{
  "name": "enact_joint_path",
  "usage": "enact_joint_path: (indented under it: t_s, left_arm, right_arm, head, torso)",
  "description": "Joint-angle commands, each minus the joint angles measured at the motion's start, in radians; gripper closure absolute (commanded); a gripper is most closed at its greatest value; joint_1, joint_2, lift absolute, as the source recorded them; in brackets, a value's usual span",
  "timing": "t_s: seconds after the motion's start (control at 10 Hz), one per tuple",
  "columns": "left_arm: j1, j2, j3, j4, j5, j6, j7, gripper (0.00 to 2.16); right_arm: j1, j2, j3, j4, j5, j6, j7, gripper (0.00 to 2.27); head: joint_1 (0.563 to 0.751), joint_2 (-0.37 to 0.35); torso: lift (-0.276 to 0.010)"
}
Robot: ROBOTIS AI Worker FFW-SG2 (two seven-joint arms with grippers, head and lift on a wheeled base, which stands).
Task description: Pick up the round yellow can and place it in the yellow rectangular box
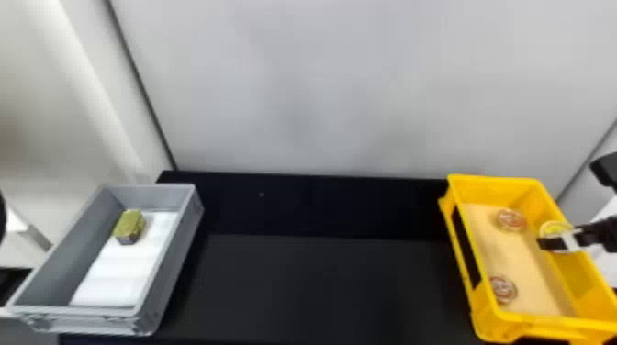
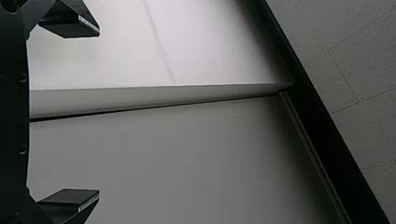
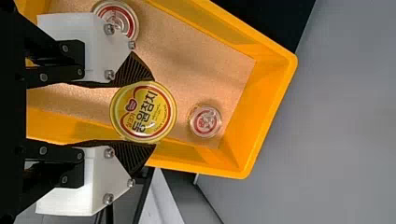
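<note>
Yellow can (image 3: pixel 143 112) — in right tool (image 1: pixel 553 241)

Left gripper (image 2: pixel 95 113), 1 unit: 2 black fingers are standing wide apart. Right gripper (image 1: pixel 551 243), 1 unit, head view's right side: 2 ribbed fingers are clamping from opposite sides.

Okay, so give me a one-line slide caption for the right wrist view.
The right arm's jaws hold the round yellow can above the yellow box, where two red-ringed round items lie.
</note>
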Motion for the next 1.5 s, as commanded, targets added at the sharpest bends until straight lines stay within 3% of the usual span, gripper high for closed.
enact_joint_path:
  t_s: [0.0,0.6,1.4]
  left_arm:
    - [0.002,0.0,0.0,0.001,0.0,-0.005,0.0,0.07]
    - [0.022,-0.005,0.013,0.001,0.003,-0.021,0.0,0.07]
    - [0.018,-0.003,0.013,-0.002,0.005,-0.021,-0.003,0.07]
  right_arm:
    - [-0.024,0.001,0.004,0.094,-0.069,-0.012,-0.042,0.75]
    - [-0.03,-0.002,-0.002,0.233,-0.084,-0.03,-0.086,0.75]
    - [-0.008,-0.011,-0.014,0.238,-0.084,-0.012,-0.08,0.75]
  head:
    - [0.694,0.054]
    - [0.694,0.054]
    - [0.694,0.054]
  torso:
    - [-0.003]
    - [-0.003]
    - [-0.003]
